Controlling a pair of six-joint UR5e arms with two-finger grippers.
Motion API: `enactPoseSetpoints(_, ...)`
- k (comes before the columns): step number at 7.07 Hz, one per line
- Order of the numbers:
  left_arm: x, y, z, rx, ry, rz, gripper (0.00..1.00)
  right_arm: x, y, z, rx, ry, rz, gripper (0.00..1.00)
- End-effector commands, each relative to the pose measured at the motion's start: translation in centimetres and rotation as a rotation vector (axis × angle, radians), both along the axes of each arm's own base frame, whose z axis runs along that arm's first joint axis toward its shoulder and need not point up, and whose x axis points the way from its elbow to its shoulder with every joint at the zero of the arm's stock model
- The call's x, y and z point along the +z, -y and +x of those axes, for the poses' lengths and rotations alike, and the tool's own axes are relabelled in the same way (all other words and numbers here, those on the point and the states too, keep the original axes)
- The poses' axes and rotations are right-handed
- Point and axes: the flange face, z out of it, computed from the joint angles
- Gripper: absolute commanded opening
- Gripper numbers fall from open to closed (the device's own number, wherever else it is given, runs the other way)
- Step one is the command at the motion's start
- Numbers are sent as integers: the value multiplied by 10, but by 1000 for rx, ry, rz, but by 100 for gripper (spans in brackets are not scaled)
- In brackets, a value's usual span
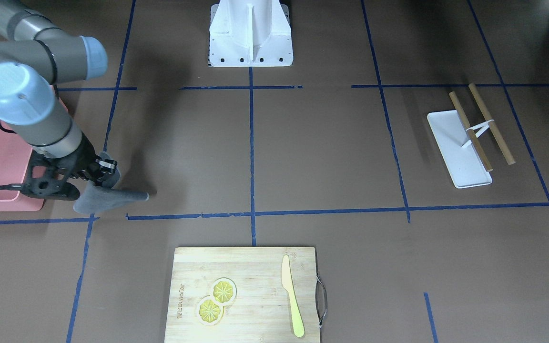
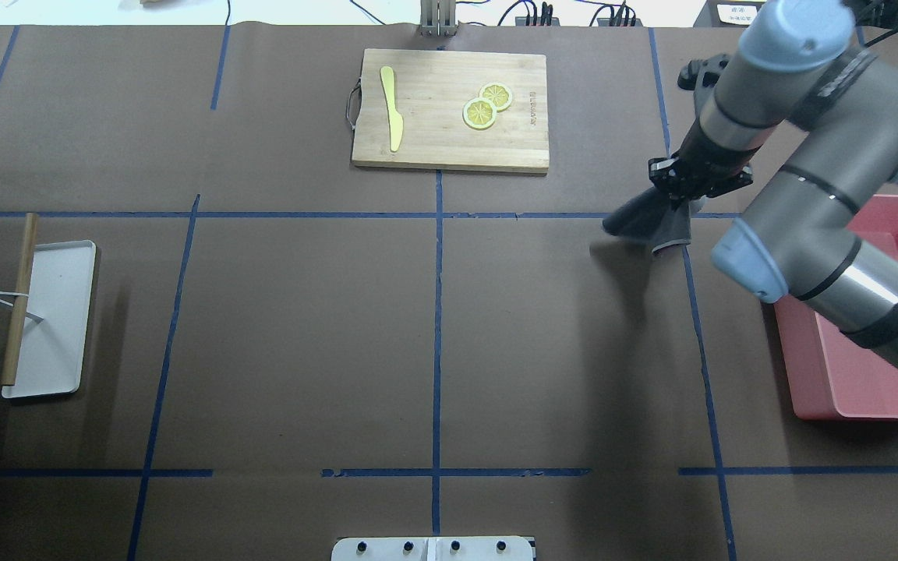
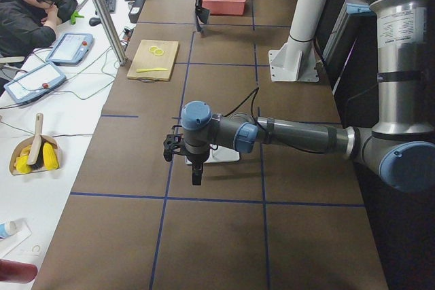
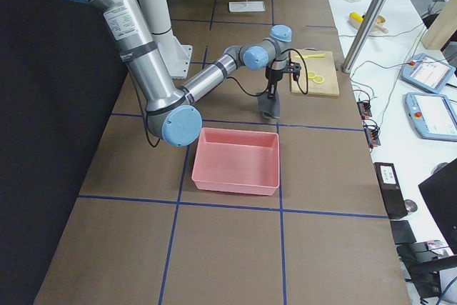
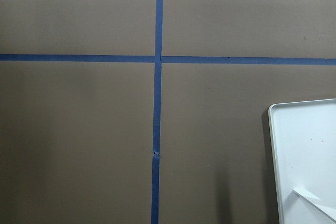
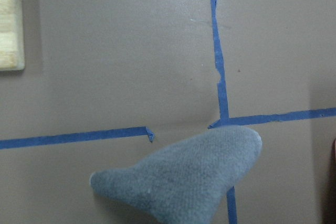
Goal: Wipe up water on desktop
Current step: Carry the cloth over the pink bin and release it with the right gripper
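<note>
Grey cloth (image 6: 184, 174) hangs from downward-pointing right pincer (image 2: 684, 202).

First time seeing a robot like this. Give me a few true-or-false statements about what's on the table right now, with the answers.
1. The right gripper holds a grey cloth. True.
2. The cloth lies in the pink bin. False: the gripper holds it outside the bin, over the desktop.
3. Two lemon slices lie on the cutting board. True.
4. The knife lies across the lemon slices. False: it lies apart from them on the board.
</note>
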Motion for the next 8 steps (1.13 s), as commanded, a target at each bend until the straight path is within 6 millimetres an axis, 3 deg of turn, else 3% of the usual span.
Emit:
enactPoseSetpoints(1, 1, -1, 0, -1, -1, -3, 100, -59, -44, 51, 9, 16, -39, 0)
enactPoseSetpoints(2, 0, 0, 0, -1, -1, -1, 100, -85, -72, 79, 19, -4, -67, 0)
enactPoseSetpoints(3, -1, 1, 0, -1, -1, 0, 100, -102, -88, 108, 31, -16, -73, 0)
enactPoseSetpoints(4, 0, -1, 0, 0, -1, 0, 100, -114, -109, 125, 7, -20, -51, 0)
enactPoseSetpoints(5, 0, -1, 0, 0, -1, 0, 100, -114, -124, 140, -50, -12, -6, 0)
enactPoseSetpoints(6, 1, -2, 0, 3, 1, 0, 100, -86, -124, 166, -98, -13, 9, 0)
enactPoseSetpoints(8, 2, -2, 0, 3, 1, -1, 100, 12, -127, 255, -208, -33, 29, 0)
